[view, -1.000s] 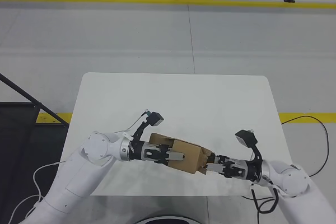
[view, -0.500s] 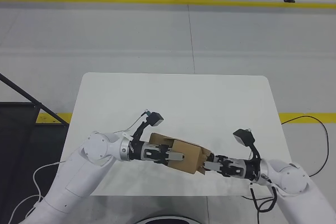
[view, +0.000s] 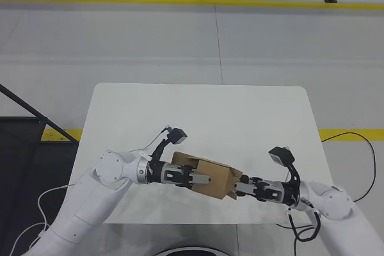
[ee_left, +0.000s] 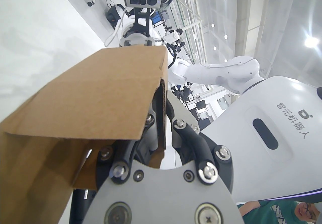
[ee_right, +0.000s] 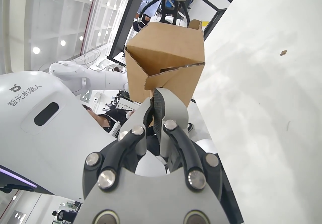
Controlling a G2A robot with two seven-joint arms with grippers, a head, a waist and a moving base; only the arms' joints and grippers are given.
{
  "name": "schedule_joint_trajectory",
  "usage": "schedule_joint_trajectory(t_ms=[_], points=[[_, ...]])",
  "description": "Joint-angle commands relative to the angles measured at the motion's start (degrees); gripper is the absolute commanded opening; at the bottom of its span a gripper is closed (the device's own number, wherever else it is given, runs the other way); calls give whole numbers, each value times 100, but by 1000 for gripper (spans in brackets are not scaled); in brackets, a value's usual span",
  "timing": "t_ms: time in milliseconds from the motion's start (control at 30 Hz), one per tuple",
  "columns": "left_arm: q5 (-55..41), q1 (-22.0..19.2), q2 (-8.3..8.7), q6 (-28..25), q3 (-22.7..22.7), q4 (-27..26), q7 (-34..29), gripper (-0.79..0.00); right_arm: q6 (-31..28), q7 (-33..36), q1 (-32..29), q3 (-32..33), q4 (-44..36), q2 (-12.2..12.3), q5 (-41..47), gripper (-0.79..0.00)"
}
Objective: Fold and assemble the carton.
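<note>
The left gripper (ee_left: 162, 109) is clenched on the left end of the brown corrugated cardboard carton (view: 211, 178), with one finger inside the open end and the other outside, so that a side wall is clamped between them. This hold appears intended to anchor the carton body while the opposite end is worked. The carton lies on its side over the near part of the flat white table (view: 256, 121), with its long axis running left to right and its right end slightly nearer. It does not rest on the surface but is held well above it. At the right end, the right gripper (ee_right: 155, 96) is closed on the tip of a loose end flap (ee_right: 173, 76), pinching the edge. This grip is suited to swinging the flap inward across the opening, which is not yet closed. The two arms approach from opposite ends, so neither blocks the other. The pinched flap and its neighbouring flaps crowd the same opening, and the folding order may matter. To the left of the table stands a black metal frame (view: 16, 102). A small brown speck (ee_right: 283, 53) lies on the table, well apart from the carton. A black cable (view: 365, 160) loops on the floor to the right, beside a yellow floor stripe (view: 361, 134).
</note>
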Motion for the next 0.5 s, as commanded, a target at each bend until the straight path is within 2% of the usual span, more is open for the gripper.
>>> schedule_joint_trajectory(t_ms=[0,467], points=[[-140,-8,-6,-41,23,-7,-97,-785,-34,151,23,-20,37,-2,161,-760],[-284,-29,-12,-104,26,40,-244,-785,21,279,34,-95,-70,48,576,-785]])
